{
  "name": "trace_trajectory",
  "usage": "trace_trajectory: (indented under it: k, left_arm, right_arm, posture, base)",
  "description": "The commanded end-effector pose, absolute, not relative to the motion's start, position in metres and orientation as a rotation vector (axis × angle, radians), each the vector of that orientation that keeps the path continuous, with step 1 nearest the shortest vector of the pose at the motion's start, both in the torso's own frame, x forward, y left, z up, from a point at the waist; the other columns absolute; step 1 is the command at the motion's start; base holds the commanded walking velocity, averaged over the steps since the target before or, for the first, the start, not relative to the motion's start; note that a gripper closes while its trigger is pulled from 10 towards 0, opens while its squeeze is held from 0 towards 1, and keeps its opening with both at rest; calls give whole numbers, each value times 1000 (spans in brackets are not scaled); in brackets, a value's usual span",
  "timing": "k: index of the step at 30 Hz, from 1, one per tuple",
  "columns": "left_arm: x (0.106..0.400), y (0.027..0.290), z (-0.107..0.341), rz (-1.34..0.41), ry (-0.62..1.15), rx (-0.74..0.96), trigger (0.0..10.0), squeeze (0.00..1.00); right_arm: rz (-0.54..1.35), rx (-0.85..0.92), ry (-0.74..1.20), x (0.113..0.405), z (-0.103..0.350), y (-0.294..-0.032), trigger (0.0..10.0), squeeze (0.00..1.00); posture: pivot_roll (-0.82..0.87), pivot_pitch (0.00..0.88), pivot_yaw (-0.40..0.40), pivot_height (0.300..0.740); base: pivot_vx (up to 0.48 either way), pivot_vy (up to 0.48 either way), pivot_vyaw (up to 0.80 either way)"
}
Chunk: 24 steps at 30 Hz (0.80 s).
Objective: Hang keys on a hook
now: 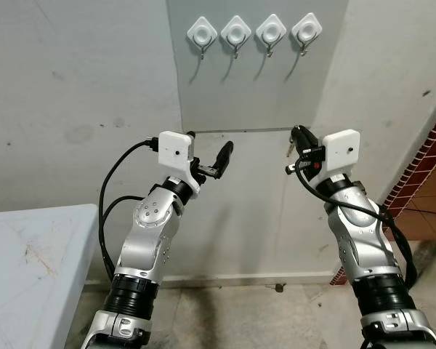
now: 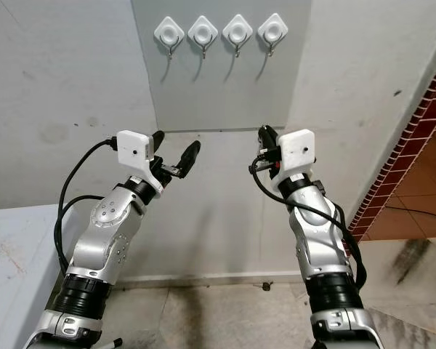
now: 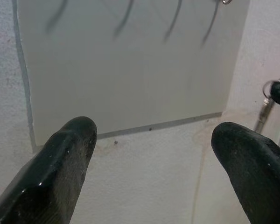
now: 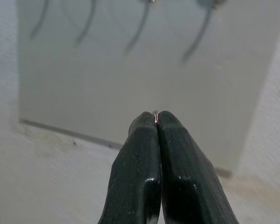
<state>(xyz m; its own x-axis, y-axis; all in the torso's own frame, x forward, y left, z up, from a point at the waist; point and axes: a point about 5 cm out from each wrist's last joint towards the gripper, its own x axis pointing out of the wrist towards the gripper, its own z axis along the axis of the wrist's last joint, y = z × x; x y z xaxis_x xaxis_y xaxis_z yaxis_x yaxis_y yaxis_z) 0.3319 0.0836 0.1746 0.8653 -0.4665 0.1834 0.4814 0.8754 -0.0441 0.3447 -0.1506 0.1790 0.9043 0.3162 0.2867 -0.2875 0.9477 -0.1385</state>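
Leftmost, table (image 1: 36, 247): pale top, low beside the left arm.
Left gripper (image 1: 209, 154): raised before the wall, fingers spread wide, nothing between them.
Panel (image 1: 254, 87): grey, on the wall above both grippers.
Hooks (image 1: 253, 33): four white diamond mounts in a row near the panel's top.
Right gripper (image 1: 299, 139): raised below the hooks, fingers pressed together on a thin metal ring.
Keys (image 1: 291, 145): hanging just beside the right gripper's fingertips, below the panel's lower edge.

Looks like a home entryway or utility corner: bare, scuffed grey plaster wall (image 1: 73, 109), a smoother panel (image 1: 254, 80) with four white stick-on hooks (image 1: 253, 33) up at the far end, red tile skirting (image 1: 421, 171) on the right, grimy concrete floor (image 1: 276, 313), worn white tabletop (image 1: 29, 269) near left.
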Motion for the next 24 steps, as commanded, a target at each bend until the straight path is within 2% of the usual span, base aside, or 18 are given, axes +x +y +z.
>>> trace_trajectory:
  k: [1,13,24]
  left_arm:
    - [332,79,187,-539,-206,-72,10000,0]
    - [337,75,216,-582,-271,-93,10000,0]
    - [353,78,247,-569,-344,-94,10000,0]
  right_arm:
    - [316,-85,-351,349,189,-152,10000,0]
    - [315,-61,-432,367,219,-159,10000,0]
    - [390,-24,-478,381,241,-149,10000,0]
  posture:
    - [-1,4,57,740]
    - [6,39,43,740]
    - [10,61,25,740]
  base:
    - [0,0,0]
    - [0,0,0]
    - [0,0,0]
